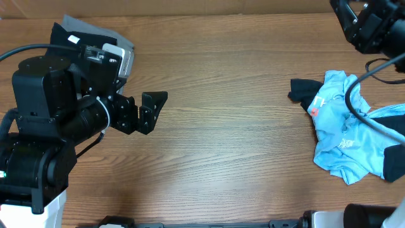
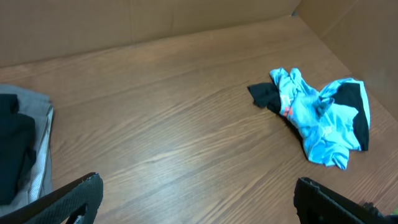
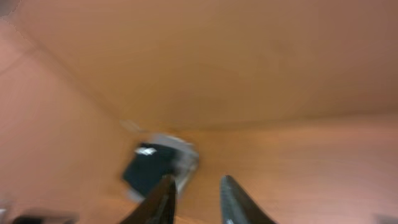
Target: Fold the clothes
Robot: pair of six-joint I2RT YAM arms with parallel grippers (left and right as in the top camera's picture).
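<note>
The light blue T-shirt point(image 1: 345, 136) lies crumpled in a loose heap on the right side of the table point(image 1: 221, 158), with pale print showing on its folds. A black garment point(image 1: 302, 90) sticks out from under its left edge, touching it. A black cable point(image 1: 350, 101) from the right arm point(image 1: 373, 25) hangs in the air above the blue cloth.

Well apart, at the far left corner of the table, sits a stack of folded clothes point(image 1: 95, 31): grey cloth with black on top, partly hidden behind the left arm point(image 1: 44, 107).

The left gripper point(image 1: 144, 113) hovers above bare wood left of centre. Its 2 fingers are spread as wide as they go and hold nothing.

The right gripper point(image 3: 196, 186) is up near the far right corner, away from the shirt. Its wrist view is blurred, yet the 2 fingers point(image 3: 163, 200) show a narrow gap between them with only table seen through it, so they are slightly parted and pinch nothing.
</note>
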